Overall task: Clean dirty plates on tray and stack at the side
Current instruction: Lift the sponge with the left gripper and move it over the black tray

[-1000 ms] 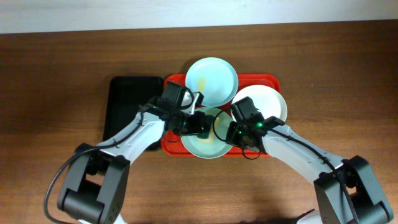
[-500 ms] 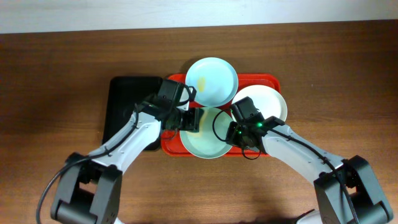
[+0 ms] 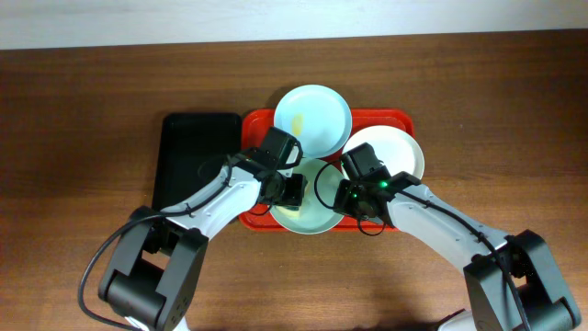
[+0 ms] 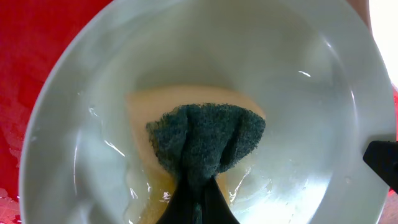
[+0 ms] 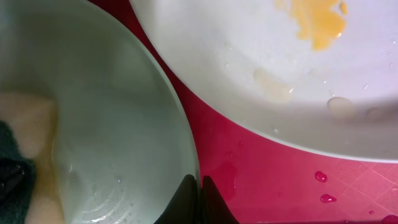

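Observation:
The front mint-blue plate lies on the red tray. My left gripper is shut on a yellow sponge with a dark green scrub pad and presses it into this plate, where a yellowish film and water streaks show. My right gripper is shut on the plate's right rim, with its fingertips pinching the edge. A second mint-blue plate with a yellow smear sits at the tray's back. The white plate at the right has a yellow smear.
A narrow black tray lies on the wooden table just left of the red tray. Water drops sit on the red tray floor between the front plate and the white plate.
My left gripper pulled the sponge back to the plate's left edge, then pushed it right and forward into the plate again. My right gripper and the plates have stayed put.

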Controlling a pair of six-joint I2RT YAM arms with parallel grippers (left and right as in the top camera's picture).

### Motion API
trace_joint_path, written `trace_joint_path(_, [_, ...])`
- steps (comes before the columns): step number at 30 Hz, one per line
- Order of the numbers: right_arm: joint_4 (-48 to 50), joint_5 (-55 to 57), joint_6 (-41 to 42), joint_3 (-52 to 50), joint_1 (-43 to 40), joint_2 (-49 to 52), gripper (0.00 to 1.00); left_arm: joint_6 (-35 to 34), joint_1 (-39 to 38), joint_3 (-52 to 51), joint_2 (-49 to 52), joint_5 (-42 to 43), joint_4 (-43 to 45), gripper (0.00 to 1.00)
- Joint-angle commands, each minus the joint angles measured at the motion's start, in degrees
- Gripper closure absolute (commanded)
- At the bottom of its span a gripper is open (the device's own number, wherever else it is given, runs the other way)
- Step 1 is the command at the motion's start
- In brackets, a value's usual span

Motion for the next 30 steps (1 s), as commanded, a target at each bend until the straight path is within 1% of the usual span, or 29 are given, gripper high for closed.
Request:
trace_joint_path(1, [0.0, -0.4, 0.4, -0.3, 0.4, 0.6, 0.96, -0.9, -0.7, 0.4, 2.0, 5.3, -0.4, 1.0])
trace_joint_path(5, [0.0, -0.4, 0.4, -0.3, 0.4, 0.6, 0.96, -0.8, -0.6, 0.6, 1.8, 19.1, 2.4, 1.0])
trace_joint_path(7, [0.0, -0.4, 0.4, -0.3, 0.4, 0.6, 0.96, -0.8, -0.6, 1.6, 1.7, 22.4, 3.6, 1.0])
trace_joint_path(8, [0.0, -0.4, 0.4, -0.3, 0.4, 0.6, 0.96, -0.8, -0.6, 2.6, 1.5, 22.3, 3.6, 1.0])
trace_joint_path(12, [-0.1, -0.4, 0.4, -0.3, 0.4, 0.6, 0.96, -0.8, 0.6, 5.1, -0.4, 16.1, 2.0, 1.0])
trace_joint_path(17, [-0.1, -0.4, 0.4, -0.3, 0.4, 0.6, 0.96, -0.1, 3.7, 6.7, -3.6, 1.0, -3.9, 1.0])
trace_joint_path(19, [-0.1, -0.4, 0.4, -0.3, 0.4, 0.6, 0.95, 0.0, 4.5, 6.7, -4.1, -3.3, -5.6, 1.0])
trace_joint_path(21, [0.0, -0.4, 0.4, -0.3, 0.4, 0.6, 0.96, 0.2, 5.3, 6.7, -4.2, -5.4, -6.5, 1.0])
trace_joint_path(24, [0.0, -0.4, 0.4, -0.3, 0.4, 0.6, 0.95, 1.0, 6.6, 6.7, -4.9, -5.3, -6.5, 1.0])
trace_joint_path(26, [0.0, -0.4, 0.4, -0.3, 0.4, 0.6, 0.84, 1.2, 7.8, 6.9, -6.9, -5.4, -6.5, 1.0])
trace_joint_path(27, [-0.1, -0.4, 0.4, -0.3, 0.4, 0.6, 0.8, 1.2, 8.5, 7.0, -7.8, -5.6, -6.5, 1.0])
trace_joint_path(28, [-0.1, -0.4, 0.4, -0.3, 0.4, 0.6, 0.73, 1.2, 9.3, 7.0, -9.0, -6.6, -6.6, 1.0])
trace_joint_path(30, [-0.1, -0.4, 0.4, -0.3, 0.4, 0.6, 0.63, 1.2, 11.5, 7.0, -11.2, -10.4, -7.5, 1.0])
